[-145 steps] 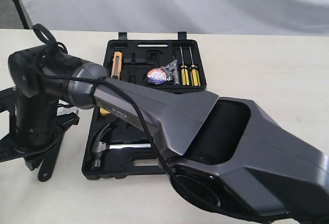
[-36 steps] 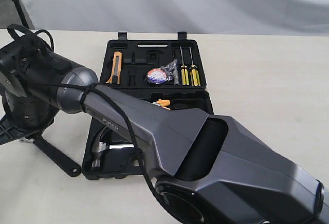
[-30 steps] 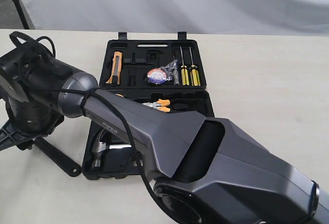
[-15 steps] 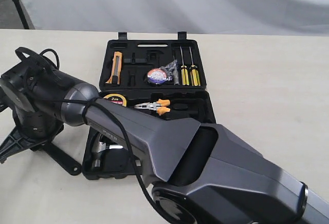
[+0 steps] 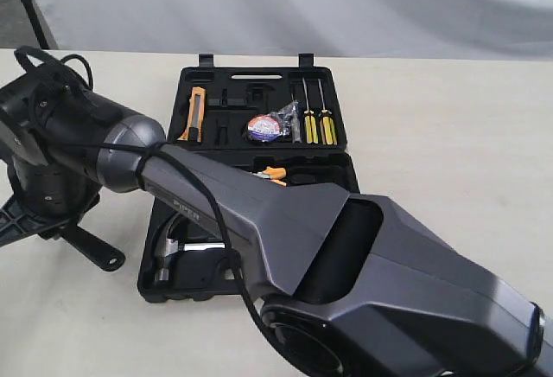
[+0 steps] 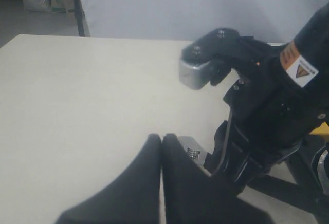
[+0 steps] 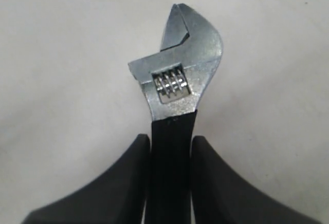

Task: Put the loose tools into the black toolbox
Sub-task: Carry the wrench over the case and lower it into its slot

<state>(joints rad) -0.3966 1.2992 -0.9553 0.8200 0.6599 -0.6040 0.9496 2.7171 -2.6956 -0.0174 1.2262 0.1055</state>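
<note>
The black adjustable wrench [image 7: 177, 75] with its silver jaw is clamped by its handle in my right gripper [image 7: 169, 139], over bare table. In the exterior view that arm reaches across to the far left, and the wrench handle [image 5: 91, 249] sticks out low beside the black toolbox [image 5: 339, 76]. The claw hammer [image 5: 175, 246] lies in the near half of the toolbox. The wrapped tape roll [image 5: 264, 128] lies in the far half. My left gripper [image 6: 162, 137] is shut on nothing, with the wrench head [image 6: 193, 153] just beyond its fingers.
An orange utility knife [image 5: 197, 111] and two yellow screwdrivers [image 5: 316, 123] sit in the far half. Orange-handled pliers [image 5: 275, 172] peek out behind the right forearm [image 5: 285, 221], which covers much of the near half. The right wrist [image 6: 267, 106] fills one side of the left wrist view.
The right wrist has lifted slightly and drawn back to the left, swinging the wrench handle's end up and leftward. The forearm again covers the yellow tape measure and most of the pliers.
</note>
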